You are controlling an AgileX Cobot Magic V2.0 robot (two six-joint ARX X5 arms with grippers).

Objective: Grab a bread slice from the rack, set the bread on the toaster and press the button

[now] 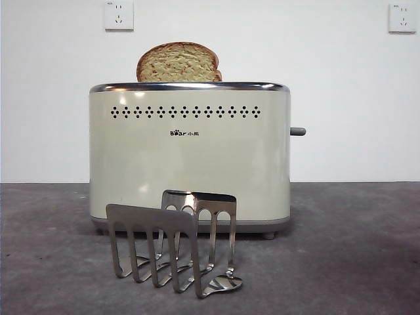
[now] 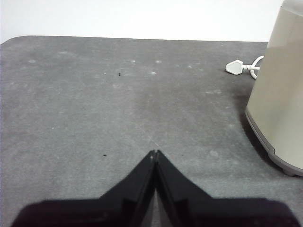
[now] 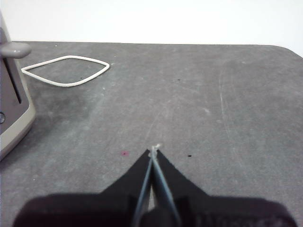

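The slice of bread (image 1: 178, 63) stands upright in the toaster (image 1: 189, 154), its domed top and brown crust poking above the chrome rim at the upper middle of the front view. About half of it is still showing, so I judge it is sitting in the slot and has not been lowered; that would fit the button (image 1: 298, 131), the small grey knob on the toaster's right end, sitting high up its side.

The rack (image 1: 174, 246) is at the lower middle of the front view, just in front of the toaster and holding nothing, its two slotted plates standing upright. So the pick and the placing look done to me, and pressing the button is what is left.

My left gripper (image 2: 155, 152) has its jaws pressed together, tips meeting, holding nothing, low over bare grey table (image 2: 94, 118); the toaster's plain end fills the right edge of that view, and a white plug (image 2: 235, 67) lies beyond it. My right gripper (image 3: 154, 149) is likewise closed on nothing, with the toaster's button end at the far left of its view and a loop of white cord (image 3: 66, 71) on the table behind. Being on the button's side, the right one seems the natural one to press.

The only writing I can read is the "Bear" logo (image 1: 184, 133) on the toaster's front, followed by small characters I cannot make out. Two white wall sockets (image 1: 119, 15) sit at the upper corners.
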